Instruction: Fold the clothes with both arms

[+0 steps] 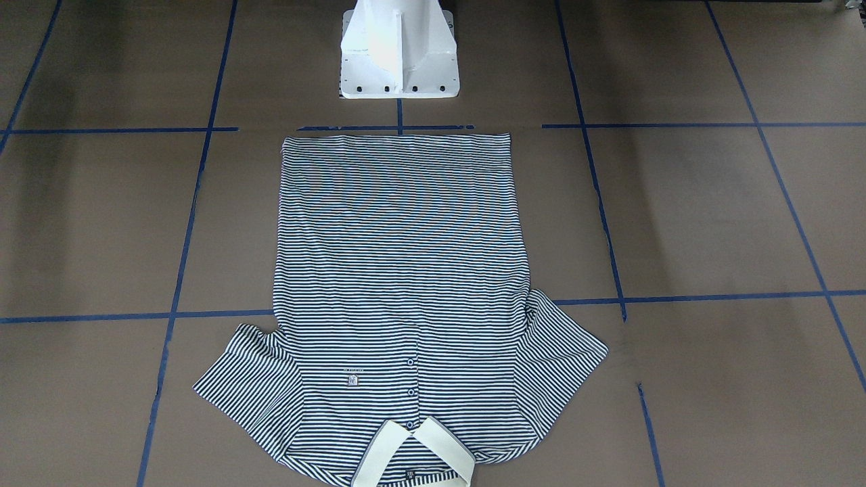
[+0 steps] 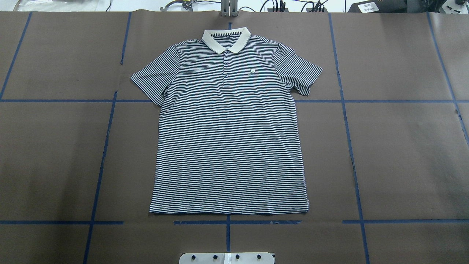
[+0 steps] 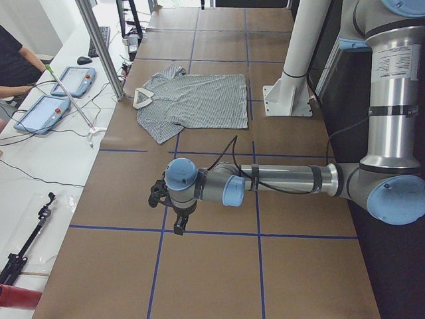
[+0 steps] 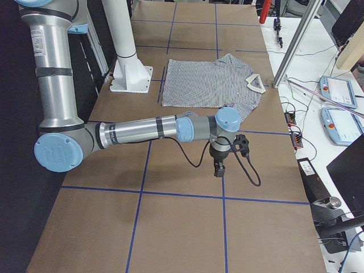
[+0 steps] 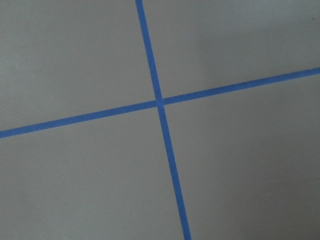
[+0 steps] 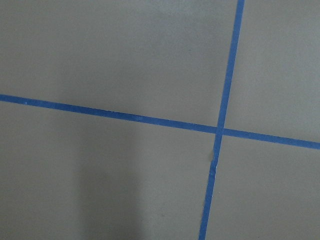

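1. Front-facing: the striped polo shirt point(image 1: 399, 270) lies flat and centred, hem toward the pedestal point(image 1: 399, 61).
2. Overhead: its long axis runs straight out from the robot.
3. Left side: the left gripper point(image 3: 178, 222) hangs well apart from it; I cannot tell the jaws' state.
4. Right side: the right gripper point(image 4: 219, 168) is likewise well apart, jaws unreadable too.
5. Wrists: only tape crosses point(image 5: 159, 103).

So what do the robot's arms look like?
The left arm and right arm are shiny silver-grey tubes with round light-blue joint caps, white printed labels and loose black cables. The left end effector and right end effector are small and black.
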`<state>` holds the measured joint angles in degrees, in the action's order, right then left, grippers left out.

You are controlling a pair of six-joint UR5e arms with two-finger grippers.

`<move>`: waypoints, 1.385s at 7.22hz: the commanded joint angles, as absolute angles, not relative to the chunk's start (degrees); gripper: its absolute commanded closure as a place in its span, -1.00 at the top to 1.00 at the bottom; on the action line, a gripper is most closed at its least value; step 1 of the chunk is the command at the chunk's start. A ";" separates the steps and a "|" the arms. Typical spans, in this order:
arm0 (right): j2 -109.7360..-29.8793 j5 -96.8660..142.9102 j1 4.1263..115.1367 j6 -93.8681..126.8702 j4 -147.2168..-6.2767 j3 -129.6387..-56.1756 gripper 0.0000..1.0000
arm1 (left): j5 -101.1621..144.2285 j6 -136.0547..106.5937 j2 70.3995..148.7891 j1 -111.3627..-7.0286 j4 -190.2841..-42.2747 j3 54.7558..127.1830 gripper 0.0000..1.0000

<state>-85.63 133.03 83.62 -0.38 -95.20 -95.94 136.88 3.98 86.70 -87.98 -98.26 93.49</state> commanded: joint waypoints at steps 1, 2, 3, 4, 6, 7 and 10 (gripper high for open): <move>-85.69 132.98 83.85 -2.46 -96.07 -95.98 1.00 | 136.85 8.83 86.58 -87.98 -92.42 98.04 1.00; -85.52 132.98 83.85 -2.29 -96.06 -96.32 1.00 | 136.06 10.09 87.09 -87.89 -91.42 97.48 1.00; -85.52 133.15 83.76 -1.85 -95.63 -96.68 1.00 | 136.23 9.50 87.10 -87.89 -91.49 97.73 1.00; -85.87 133.15 83.67 -1.85 -93.45 -96.24 1.00 | 136.93 9.58 87.36 -87.89 -91.58 98.87 1.00; -84.48 133.15 80.19 0.85 -83.28 -90.73 1.00 | 136.85 9.58 89.45 -87.80 -90.89 99.32 1.00; -80.63 133.24 76.33 10.36 -81.58 -89.22 1.00 | 138.93 9.93 88.95 -87.89 -93.32 98.79 1.00; -66.07 130.36 64.45 42.94 -65.90 -78.99 1.00 | 146.95 9.58 88.95 -87.89 -95.36 99.05 1.00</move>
